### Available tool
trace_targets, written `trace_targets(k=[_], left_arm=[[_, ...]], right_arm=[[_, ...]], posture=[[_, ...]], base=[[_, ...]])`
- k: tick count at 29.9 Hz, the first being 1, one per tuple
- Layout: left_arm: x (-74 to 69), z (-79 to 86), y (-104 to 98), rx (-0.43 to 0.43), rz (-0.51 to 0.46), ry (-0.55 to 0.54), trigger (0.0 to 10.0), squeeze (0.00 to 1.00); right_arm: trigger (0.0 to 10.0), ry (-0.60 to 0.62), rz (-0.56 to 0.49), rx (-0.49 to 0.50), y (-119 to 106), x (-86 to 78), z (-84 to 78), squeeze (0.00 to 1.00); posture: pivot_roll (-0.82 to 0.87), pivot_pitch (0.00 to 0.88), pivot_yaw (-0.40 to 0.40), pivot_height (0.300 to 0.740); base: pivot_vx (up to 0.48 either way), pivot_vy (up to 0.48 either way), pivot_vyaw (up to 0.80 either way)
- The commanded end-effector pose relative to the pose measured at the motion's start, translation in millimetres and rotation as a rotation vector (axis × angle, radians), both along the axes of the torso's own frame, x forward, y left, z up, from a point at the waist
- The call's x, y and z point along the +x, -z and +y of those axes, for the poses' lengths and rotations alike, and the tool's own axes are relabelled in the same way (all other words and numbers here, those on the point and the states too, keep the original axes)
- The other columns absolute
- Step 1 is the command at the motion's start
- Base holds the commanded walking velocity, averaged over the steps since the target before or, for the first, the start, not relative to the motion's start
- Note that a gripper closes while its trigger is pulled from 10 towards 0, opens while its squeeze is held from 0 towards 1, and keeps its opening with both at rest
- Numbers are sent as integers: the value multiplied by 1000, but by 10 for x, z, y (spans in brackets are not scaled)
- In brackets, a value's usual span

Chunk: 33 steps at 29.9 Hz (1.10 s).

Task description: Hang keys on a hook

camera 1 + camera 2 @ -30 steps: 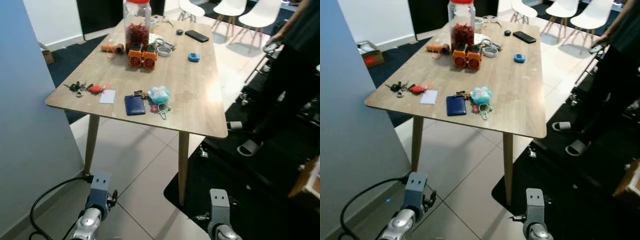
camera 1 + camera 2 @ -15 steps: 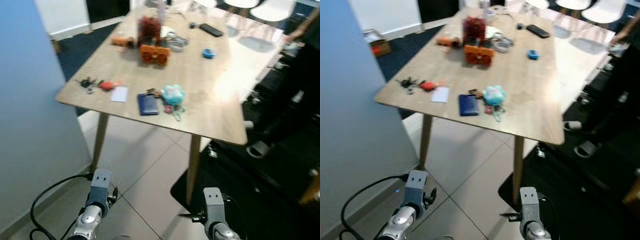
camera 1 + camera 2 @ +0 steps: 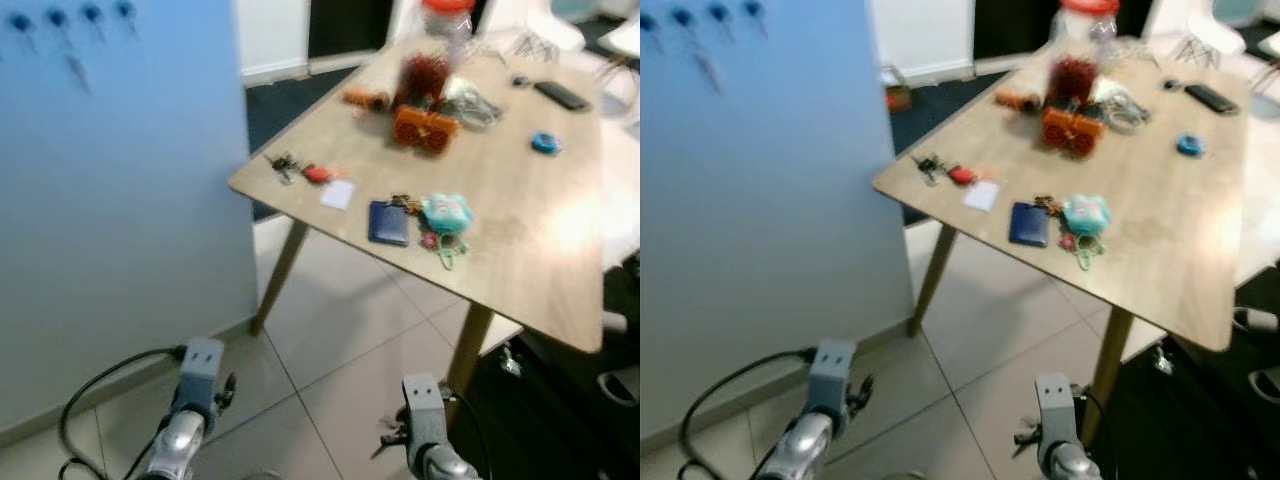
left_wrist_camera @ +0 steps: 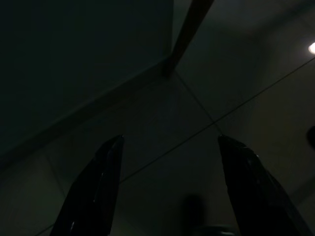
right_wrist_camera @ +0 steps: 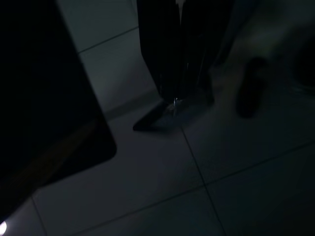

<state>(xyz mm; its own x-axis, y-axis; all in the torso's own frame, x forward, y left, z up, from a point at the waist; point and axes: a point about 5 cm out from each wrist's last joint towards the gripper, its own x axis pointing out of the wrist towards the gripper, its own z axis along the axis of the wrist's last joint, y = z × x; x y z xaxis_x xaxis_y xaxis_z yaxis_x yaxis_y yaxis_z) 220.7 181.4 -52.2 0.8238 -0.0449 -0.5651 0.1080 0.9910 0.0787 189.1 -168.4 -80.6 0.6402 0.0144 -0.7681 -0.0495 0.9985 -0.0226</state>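
We judge the task well under way. Other keys (image 3: 284, 165) lie on the counter (image 3: 520, 235) near its corner, beside a red tag (image 3: 318, 174), untouched. The hooks (image 3: 52, 18) sit on the blue wall. Our left end effector (image 4: 170, 187) hangs low, fingers wide apart; the right end effector holds keys.

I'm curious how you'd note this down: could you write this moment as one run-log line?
stage: carry to hooks | other keys: on table near corner | hooks: on blue wall | left gripper: open, idle, low | right arm: carrying keys, low
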Motion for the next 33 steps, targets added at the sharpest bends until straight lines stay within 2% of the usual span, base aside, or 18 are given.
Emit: trace_targets(k=[1,33], left_arm=[[-6,-8,8,-7,6,-3,10000,0],[33,-3,-6,15,9,-12,10000,0]], right_arm=[[10000,-6,0,-5,-3,8,6,0],[10000,-13,-7,-29,-22,41,-37,0]], posture=[[95,33,-70,740],[89,14,-68,740]], base=[[0,0,800],[0,0,800]])
